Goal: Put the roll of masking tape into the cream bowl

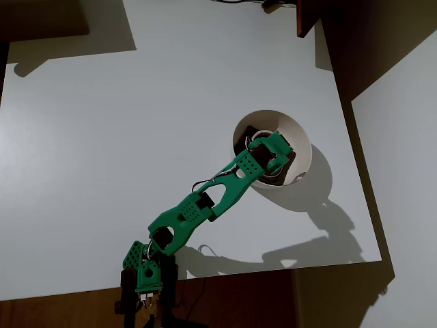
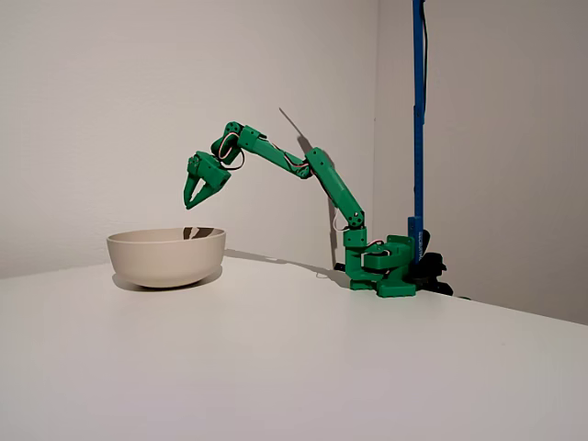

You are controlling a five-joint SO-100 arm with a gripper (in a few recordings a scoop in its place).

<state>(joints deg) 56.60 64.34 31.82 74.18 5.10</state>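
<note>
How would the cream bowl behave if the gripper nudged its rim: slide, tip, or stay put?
The cream bowl looks wide, low and thick-walled, so it probably won't tip easily. Its base seems narrower than the rim, so a downward push on the edge could rock it. The white table looks smooth, so a sideways nudge from the gripper would likely slide it.

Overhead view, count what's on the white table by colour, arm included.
Green: 1, the robot arm, its gripper nearly closed above the bowl
Cream: 2, the cream bowl and the roll of masking tape inside it
Dark: 1, the square pad inside the bowl
Total: 4. The roll of masking tape is partly hidden under the gripper.
</note>
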